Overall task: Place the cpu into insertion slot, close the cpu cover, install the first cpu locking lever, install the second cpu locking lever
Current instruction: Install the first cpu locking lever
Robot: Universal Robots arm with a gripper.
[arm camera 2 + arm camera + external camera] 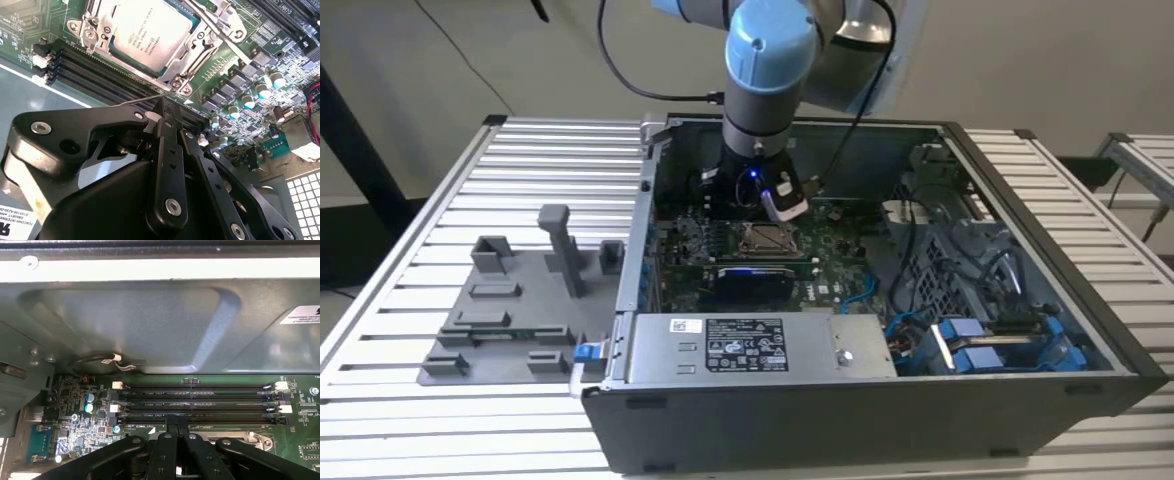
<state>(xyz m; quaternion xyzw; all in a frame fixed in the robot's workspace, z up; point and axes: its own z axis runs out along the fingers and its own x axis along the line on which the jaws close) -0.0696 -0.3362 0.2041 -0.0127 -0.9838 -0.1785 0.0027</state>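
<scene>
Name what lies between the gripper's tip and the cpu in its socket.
In the second wrist view, a thin lever rod and the cpu cover edge lie between the gripper and the cpu.

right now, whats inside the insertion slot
The cpu lies in it, with the cpu cover framing its edges. Whatever lies under the chip is covered by it.
</scene>
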